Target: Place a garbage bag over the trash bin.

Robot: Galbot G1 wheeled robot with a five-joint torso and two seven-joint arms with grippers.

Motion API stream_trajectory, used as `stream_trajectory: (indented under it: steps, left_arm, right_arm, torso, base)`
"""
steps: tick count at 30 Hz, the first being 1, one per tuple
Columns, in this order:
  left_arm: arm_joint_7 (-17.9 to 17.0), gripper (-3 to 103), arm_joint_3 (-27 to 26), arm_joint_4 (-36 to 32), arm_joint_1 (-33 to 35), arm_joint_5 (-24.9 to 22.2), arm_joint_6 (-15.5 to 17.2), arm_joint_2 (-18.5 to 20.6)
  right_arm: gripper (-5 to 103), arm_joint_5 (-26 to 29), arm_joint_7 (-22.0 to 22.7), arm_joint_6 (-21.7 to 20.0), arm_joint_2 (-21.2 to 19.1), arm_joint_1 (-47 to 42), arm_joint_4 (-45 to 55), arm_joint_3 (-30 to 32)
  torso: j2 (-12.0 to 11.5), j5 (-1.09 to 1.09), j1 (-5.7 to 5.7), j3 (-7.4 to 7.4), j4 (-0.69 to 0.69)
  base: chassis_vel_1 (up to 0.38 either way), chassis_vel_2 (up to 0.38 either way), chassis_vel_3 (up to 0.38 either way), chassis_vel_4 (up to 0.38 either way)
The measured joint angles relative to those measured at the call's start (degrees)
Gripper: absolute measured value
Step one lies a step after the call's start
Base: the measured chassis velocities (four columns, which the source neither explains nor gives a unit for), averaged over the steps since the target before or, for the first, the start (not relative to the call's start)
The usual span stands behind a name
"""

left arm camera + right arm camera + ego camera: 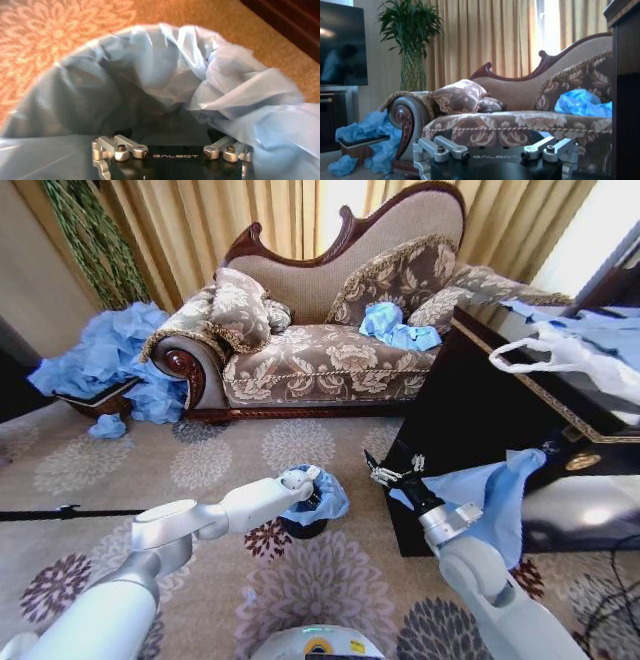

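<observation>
The small black trash bin (300,528) stands on the patterned carpet just ahead of me. The light-blue garbage bag (327,503) is draped over its rim. In the left wrist view the garbage bag (150,75) lines the inside, with a crumpled fold bunched along one side. My left gripper (305,478) is inside the bin's mouth, open, pointing down. To the right of the bin, clear of it, my right gripper (388,474) hangs open and empty, facing the sofa.
A dark low table (480,410) stands close on the right, carrying a white handled bag (560,355) and a blue bag (500,490) hanging off its corner. A patterned sofa (320,360) lies ahead. A heap of blue bags (110,360) sits far left.
</observation>
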Motion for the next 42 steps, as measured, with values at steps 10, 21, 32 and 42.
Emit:
stream_trajectory:
  steps: [10, 21, 32, 42]
  left_arm:
    - [-9.0, 100, -0.4, -21.4, -2.4, -8.9, -0.1, 14.9]
    - [-10.1, 100, -27.1, -50.4, 9.7, -12.2, -0.2, 40.5]
    - [-5.5, 100, -74.9, -72.5, 43.1, -3.7, -3.1, 46.1]
    - [15.0, 100, -105.2, -77.2, 92.3, 32.3, -24.0, 4.1]
  right_arm:
    - [100, -0.1, -0.2, 0.1, 1.0, -2.3, -0.5, 3.2]
    - [100, -0.8, 4.3, -0.9, 1.3, -8.7, 4.0, 6.6]
    - [100, -12.9, 7.3, 2.0, 10.4, -29.2, 16.1, 10.8]
    - [100, -22.4, 8.9, 14.6, 17.7, -35.2, 10.3, 9.1]
  torso:
    - [0.0, 0.0, 0.0, 0.0, 0.02]
    - [0.0, 0.01, -0.01, 0.0, 0.06]
    - [0.0, 0.0, -0.01, -0.01, -0.05]
    - [0.0, -0.02, -0.01, -0.01, 0.08]
  base:
    - [0.0, 0.0, 0.0, 0.0]
    - [0.0, 0.0, 0.0, 0.0]
    - [0.0, 0.0, 0.0, 0.0]
    - [0.0, 0.0, 0.0, 0.0]
